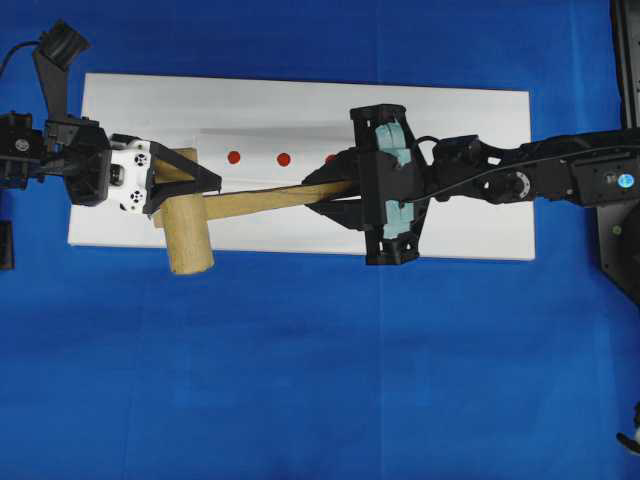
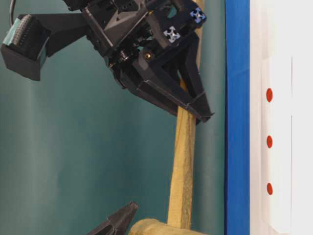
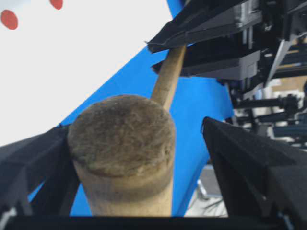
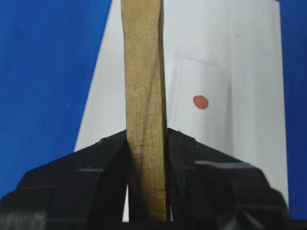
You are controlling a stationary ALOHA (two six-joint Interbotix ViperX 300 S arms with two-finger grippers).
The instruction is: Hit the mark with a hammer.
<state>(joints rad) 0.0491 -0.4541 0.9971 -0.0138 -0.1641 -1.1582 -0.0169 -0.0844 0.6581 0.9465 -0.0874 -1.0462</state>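
The hammer is a light-wood mallet with a thick head (image 1: 188,238) and a long flat handle (image 1: 270,200). It is held above the white board (image 1: 450,110). My right gripper (image 1: 318,190) is shut on the handle (image 4: 144,96) near its end. My left gripper (image 1: 190,195) stands open around the head (image 3: 122,143); its right finger (image 3: 249,163) is well apart from the wood, and the left finger (image 3: 29,163) is close beside it. Red marks (image 1: 234,157) (image 1: 283,159) run in a row on the board, a third partly hidden under the right gripper. One mark (image 4: 200,101) shows beside the handle.
Blue cloth (image 1: 300,380) covers the table around the board. A black stand (image 1: 625,150) rises at the right edge, and the left arm's base (image 1: 20,150) sits at the left edge.
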